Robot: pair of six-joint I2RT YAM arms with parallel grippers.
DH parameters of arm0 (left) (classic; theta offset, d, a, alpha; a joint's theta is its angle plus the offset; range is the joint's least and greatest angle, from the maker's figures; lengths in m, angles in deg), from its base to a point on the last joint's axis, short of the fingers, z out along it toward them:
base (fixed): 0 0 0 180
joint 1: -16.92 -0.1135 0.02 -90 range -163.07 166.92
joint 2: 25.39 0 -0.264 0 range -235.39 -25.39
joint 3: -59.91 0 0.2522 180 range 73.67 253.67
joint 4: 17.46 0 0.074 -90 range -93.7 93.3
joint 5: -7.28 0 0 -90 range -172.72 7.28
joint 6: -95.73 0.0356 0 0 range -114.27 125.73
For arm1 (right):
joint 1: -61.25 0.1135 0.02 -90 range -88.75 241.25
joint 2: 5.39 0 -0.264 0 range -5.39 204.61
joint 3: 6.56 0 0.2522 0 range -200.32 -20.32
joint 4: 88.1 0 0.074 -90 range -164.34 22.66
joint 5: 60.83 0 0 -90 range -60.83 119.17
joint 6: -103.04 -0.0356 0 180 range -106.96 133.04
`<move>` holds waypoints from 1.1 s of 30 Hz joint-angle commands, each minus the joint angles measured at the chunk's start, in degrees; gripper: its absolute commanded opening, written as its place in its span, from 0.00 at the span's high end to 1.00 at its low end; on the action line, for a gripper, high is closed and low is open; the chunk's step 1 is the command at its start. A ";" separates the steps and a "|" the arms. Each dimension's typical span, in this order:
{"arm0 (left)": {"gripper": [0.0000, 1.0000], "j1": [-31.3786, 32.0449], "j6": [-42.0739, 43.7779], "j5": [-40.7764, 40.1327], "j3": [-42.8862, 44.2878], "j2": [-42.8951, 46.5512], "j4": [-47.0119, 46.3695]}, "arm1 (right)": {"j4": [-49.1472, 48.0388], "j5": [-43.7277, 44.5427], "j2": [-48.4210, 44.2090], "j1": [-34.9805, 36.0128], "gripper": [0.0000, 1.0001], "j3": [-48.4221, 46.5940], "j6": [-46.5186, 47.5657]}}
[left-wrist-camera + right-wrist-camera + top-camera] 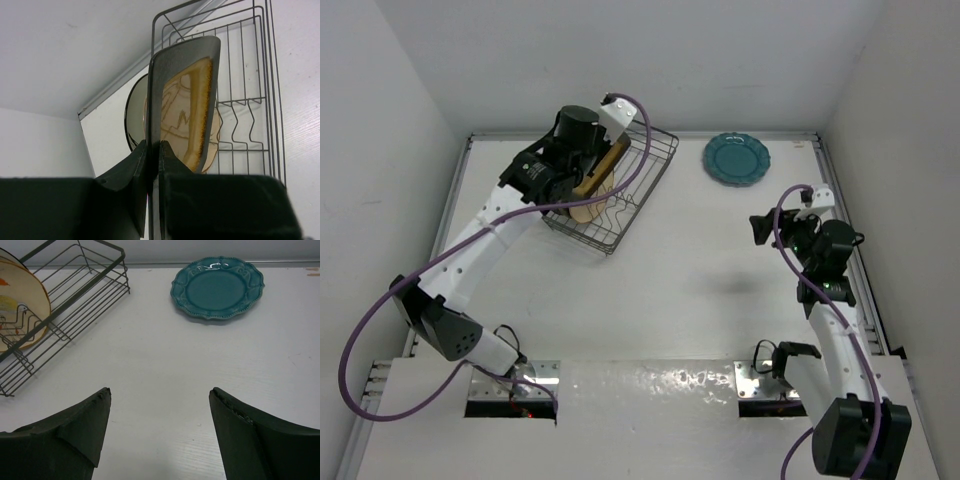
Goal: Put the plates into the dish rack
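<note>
My left gripper (pixel 154 146) is shut on the dark rim of the square amber plate (pixel 192 110) and holds it on edge, upright, over the dish rack (pixel 250 100). In the top view the amber plate (pixel 603 170) is held above the rack (pixel 632 205) at the back left. A cream floral plate (pixel 216 135) and a grey dark-rimmed plate (pixel 134 115) stand just behind it. The scalloped teal plate (pixel 736 158) lies flat on the table at the back right; it also shows in the right wrist view (pixel 218 287). My right gripper (pixel 160 392) is open and empty, in front of the teal plate. The pale aqua plate is out of view.
White walls close the table at the back and sides. The rack's near end (pixel 75 285) holds bare divider wires, with the cream floral plate (pixel 20 305) standing beyond them. The right arm (pixel 825 270) stands along the table's right edge.
</note>
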 commanded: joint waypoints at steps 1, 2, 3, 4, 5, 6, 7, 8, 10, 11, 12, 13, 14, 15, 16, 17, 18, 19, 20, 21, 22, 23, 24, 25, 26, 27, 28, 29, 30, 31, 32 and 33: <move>1.00 -0.05 1.60 -1.65 2.85 1.98 -5.71 | -1.92 -1.11 0.81 0.21 0.23 -0.89 -0.35; 1.00 0.03 0.99 -1.39 2.76 1.28 -5.00 | -1.75 -1.29 0.90 0.12 0.23 -1.07 -0.26; 1.00 0.04 0.90 -1.21 2.68 1.01 -4.74 | -1.74 -1.46 0.98 0.12 0.23 -1.24 -0.17; 1.00 0.04 0.63 -0.43 2.68 0.66 -4.56 | -1.83 -1.99 0.98 0.12 0.23 -1.42 -0.26; 1.00 0.04 0.37 -0.33 2.68 -0.13 -4.04 | -1.92 -2.34 0.98 0.21 0.23 -1.51 -0.26; 1.00 -0.05 0.37 -0.24 2.76 -0.48 -3.86 | -1.92 -2.69 0.90 0.21 0.24 -1.59 -0.35; 1.00 -0.05 0.28 -0.24 2.85 -0.92 -3.77 | -1.92 -3.30 0.90 0.21 0.24 -1.60 -0.35; 1.00 0.03 0.28 -0.94 2.76 -1.62 -3.77 | -1.92 -3.40 0.81 0.29 0.24 -1.42 -0.43; 1.00 0.04 0.72 -2.60 2.68 -2.24 -4.47 | -2.27 -3.05 0.55 0.29 0.24 -0.90 -0.35; 1.00 -0.05 0.98 -2.96 2.59 -2.59 -5.34 | -2.45 -2.87 0.55 0.21 0.24 -0.81 -0.35; 1.00 0.03 1.16 -3.32 2.59 -2.77 -5.61 | -2.53 -2.78 0.55 0.29 0.24 -0.72 -0.35; 1.00 -0.05 1.16 -3.58 2.59 -3.03 -5.79 | -2.54 -2.61 0.55 0.21 0.24 -0.72 -0.35; 1.00 -0.05 1.16 -3.32 2.59 -3.29 -5.88 | -2.54 -2.87 0.63 0.29 0.24 -0.72 -0.35; 1.00 -0.05 1.16 -3.32 2.24 -3.47 -6.05 | -2.62 -2.87 0.63 0.21 0.24 -0.72 -0.35; 1.00 -0.05 1.16 -3.23 1.98 -3.73 -6.23 | -2.62 -2.96 0.63 0.29 0.24 -0.72 -0.35; 1.00 0.03 1.16 -3.06 1.71 -3.82 -6.66 | -2.71 -3.13 0.72 0.29 0.24 -0.72 -0.35; 1.00 -0.05 1.16 -2.97 0.93 -4.00 -6.84 | -2.71 -3.31 0.72 0.29 0.24 -0.72 -0.35; 1.00 -0.05 1.16 -2.62 0.57 -4.44 -7.10 | -2.80 -3.31 0.72 0.29 0.24 -0.72 -0.35; 1.00 -0.05 0.90 -2.27 0.13 -4.53 -7.28 | -2.80 -3.22 0.72 0.29 0.24 -0.72 -0.35; 1.00 -0.05 0.81 -2.09 0.04 -4.70 -7.54 | -2.71 -3.22 0.72 0.29 0.24 -0.72 -0.35; 1.00 0.03 0.72 -1.74 0.04 -5.14 -7.72 | -2.71 -3.22 0.72 0.29 0.24 -0.63 -0.35; 1.00 0.04 0.46 -1.65 0.04 -5.32 -7.98 | -2.80 -3.22 0.90 0.21 0.24 -0.72 -0.26; 1.00 0.04 0.46 -1.56 0.30 -5.49 -8.07 | -2.89 -3.31 0.98 0.21 0.24 -0.72 -0.26; 1.00 0.04 0.28 -1.30 0.48 -5.93 -8.07 | -2.80 -3.31 1.16 0.21 0.24 -0.72 -0.35; 1.00 -0.05 0.11 -1.04 0.65 -6.20 -7.99 | -2.80 -3.31 1.25 0.29 0.24 -0.72 -0.26; 1.00 -0.05 0.02 -0.77 1.00 -6.46 -7.90 | -2.80 -3.40 1.34 0.21 0.24 -0.72 -0.35; 1.00 0.03 0.02 -0.77 1.18 -7.16 -7.81 | -2.80 -3.40 1.34 0.29 0.24 -0.63 -0.35; 1.00 0.04 0.02 -1.03 1.27 -7.51 -7.90 | -2.80 -3.40 1.34 0.21 0.24 -0.63 -0.26; 1.00 -0.05 0.10 -1.38 1.18 -7.86 -8.07 | -2.89 -3.48 1.25 0.29 0.24 -0.63 -0.35; 1.00 -0.05 0.37 -1.73 1.09 -8.39 -8.60 | -2.89 -3.49 1.07 0.21 0.24 -0.54 -0.35; 1.00 -0.05 0.45 -1.82 0.92 -8.57 -8.86 | -2.97 -3.49 0.81 0.29 0.24 -0.54 -0.35; 1.00 -0.05 0.46 -1.91 0.92 -9.09 -9.04 | -3.06 -3.49 0.64 0.29 0.24 -0.45 -0.26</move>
